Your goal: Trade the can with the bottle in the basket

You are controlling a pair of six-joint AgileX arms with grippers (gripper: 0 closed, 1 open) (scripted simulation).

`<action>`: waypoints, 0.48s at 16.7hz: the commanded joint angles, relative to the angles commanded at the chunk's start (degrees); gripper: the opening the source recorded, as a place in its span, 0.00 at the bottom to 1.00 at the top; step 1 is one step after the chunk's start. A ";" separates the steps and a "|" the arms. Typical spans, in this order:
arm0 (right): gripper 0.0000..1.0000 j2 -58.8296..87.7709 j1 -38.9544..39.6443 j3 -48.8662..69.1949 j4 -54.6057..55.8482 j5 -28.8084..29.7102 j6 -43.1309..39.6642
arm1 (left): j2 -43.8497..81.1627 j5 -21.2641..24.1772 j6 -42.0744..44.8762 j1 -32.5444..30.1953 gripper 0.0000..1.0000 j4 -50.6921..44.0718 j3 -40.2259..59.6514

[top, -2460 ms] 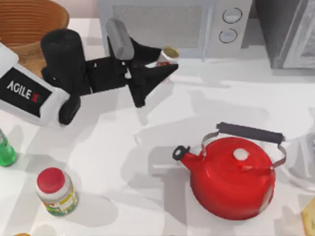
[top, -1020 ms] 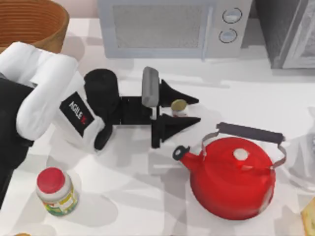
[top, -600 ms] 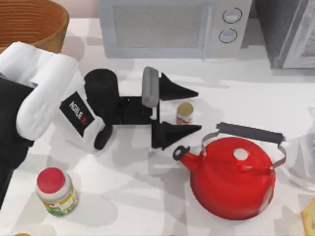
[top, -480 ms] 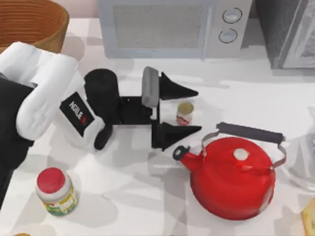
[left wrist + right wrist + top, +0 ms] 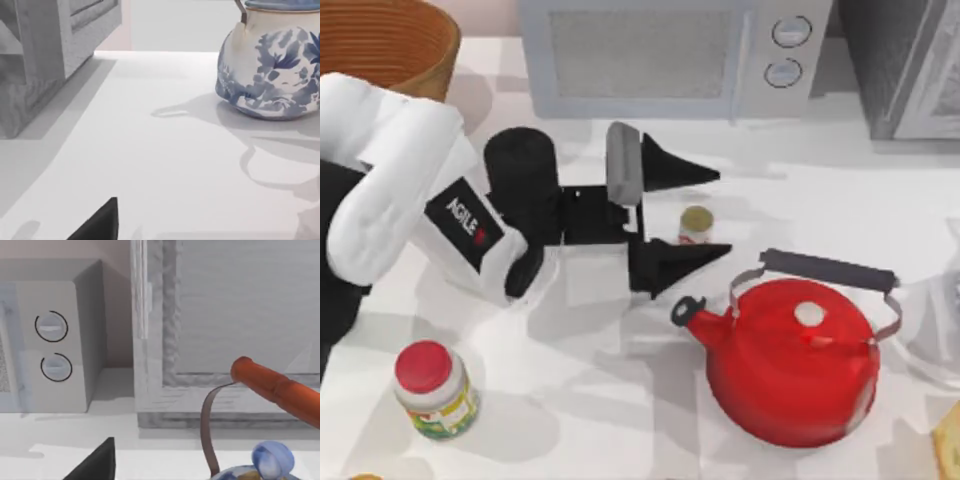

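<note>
Top view: can released on the table, bottle not in sight

Top view puts the small white cylindrical can with the red label and dull gold top (image 5: 695, 224) upright on the white table (image 5: 620, 400), just beside the spout side of the round red kettle with the dark handle (image 5: 792, 360). The can stands between the two black fingers of the left gripper (image 5: 705, 212), which are spread wide with a gap on either side, so the can is released, not grasped. From the kettle, the gripper and its white AgileX arm reach in from the left.

Further left of the kettle and well apart from it, the large round brown-tan woven wicker basket (image 5: 420, 45) sits at the table's far corner; the visible part of its ribbed inside looks bare, though most of the basket is cut off. Nearer the camera than the basket, left of the kettle, stands the red-lidded white jar with the green-yellow label (image 5: 433, 389). Behind the kettle is the grey microwave with two round dials (image 5: 670, 55).

Right wrist view shows a black fingertip of the right gripper (image 5: 95, 462) near the microwave's dials; I cannot tell how its fingers stand.

Risks: as the left gripper pulls away, a finger could clip the can and tip it against the kettle. The jar could also be mistaken for the bottle.
</note>
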 joint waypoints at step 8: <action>1.00 0.00 0.00 0.00 0.00 0.00 0.00 | -36.21 -24.94 2.79 3.18 1.00 -21.43 -22.56</action>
